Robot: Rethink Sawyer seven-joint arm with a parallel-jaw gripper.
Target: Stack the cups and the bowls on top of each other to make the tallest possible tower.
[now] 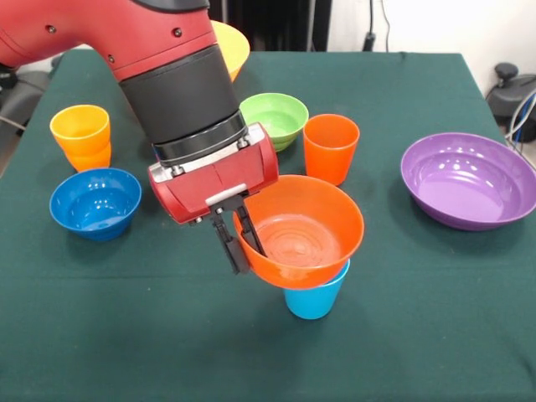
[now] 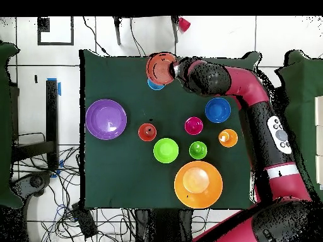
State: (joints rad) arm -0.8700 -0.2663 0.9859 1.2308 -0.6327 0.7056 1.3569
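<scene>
Gripper (image 1: 237, 240) fingers clamp the rim of the small orange glossy plastic bowl (image 1: 303, 230), one inside and one outside. You see this bowl held tilted above the light blue plastic tumbler (image 1: 315, 299), near the table's front edge. I judge it can slide off on release, because the base seems off-centre.

You can count four other bowls: blue (image 1: 95, 202), light green (image 1: 275, 118), wide purple (image 1: 469, 179), large yellow (image 2: 198, 183). Cups besides the light blue one: orange (image 1: 330, 147), yellow-orange (image 1: 81, 136), magenta (image 2: 193, 125), green (image 2: 197, 150).
</scene>
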